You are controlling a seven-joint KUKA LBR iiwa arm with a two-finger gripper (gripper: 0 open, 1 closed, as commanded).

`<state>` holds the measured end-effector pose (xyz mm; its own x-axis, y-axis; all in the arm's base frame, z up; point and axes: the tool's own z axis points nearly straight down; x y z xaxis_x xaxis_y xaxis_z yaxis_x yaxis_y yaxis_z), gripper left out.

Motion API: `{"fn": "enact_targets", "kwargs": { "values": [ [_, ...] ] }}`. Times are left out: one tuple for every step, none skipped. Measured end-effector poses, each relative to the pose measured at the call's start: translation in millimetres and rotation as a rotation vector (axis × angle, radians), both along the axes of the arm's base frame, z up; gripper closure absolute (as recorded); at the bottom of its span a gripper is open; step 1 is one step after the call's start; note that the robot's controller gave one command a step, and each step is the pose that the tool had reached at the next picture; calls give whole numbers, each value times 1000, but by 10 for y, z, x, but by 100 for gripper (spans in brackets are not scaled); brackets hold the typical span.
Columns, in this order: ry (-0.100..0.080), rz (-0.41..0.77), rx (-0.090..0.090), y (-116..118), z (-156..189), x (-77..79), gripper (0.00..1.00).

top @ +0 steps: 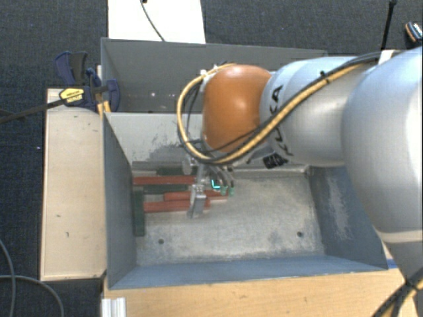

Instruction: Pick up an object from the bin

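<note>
The gripper [198, 203] is down close to the floor of the bin [264, 230], left of the middle, pointing almost straight down. Its light grey tip sits at the two nearer of three red-brown rods. Whether it is spread, pressed together or pinching one of them cannot be told, because the wrist above hides most of it. A small green light glows on the gripper body just above the tip.

Over it the orange cover [228, 107] of the wrist bulges above the far part of the bin. Cables [188, 121] loop round the cover's left side, and a yellow one runs back along the silver arm [330, 117]. The arm comes in from the right and hides the bin's far right corner.

The rods lie side by side on the left half of the floor, each running left to right. The middle rod [178, 196] passes the tip and sticks out a little on its right. The near rod [162, 207] ends about at the tip. The far rod [155, 179] lies slightly apart from the other two, its right end hidden beneath the wrist. A dark bar [137, 215] lies along the foot of the left wall, crosswise to the rods and just beside their left ends; whether it touches them cannot be made out.
</note>
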<state>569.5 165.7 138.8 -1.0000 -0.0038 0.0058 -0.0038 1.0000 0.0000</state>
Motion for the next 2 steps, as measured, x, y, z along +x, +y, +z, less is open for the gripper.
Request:
{"fn": "enact_targets", "kwargs": {
  "values": [
    [-2, -100, 0, 298, -722, -25, 0],
    [5, -103, -1, 292, -690, -32, 100]
  ]
}}
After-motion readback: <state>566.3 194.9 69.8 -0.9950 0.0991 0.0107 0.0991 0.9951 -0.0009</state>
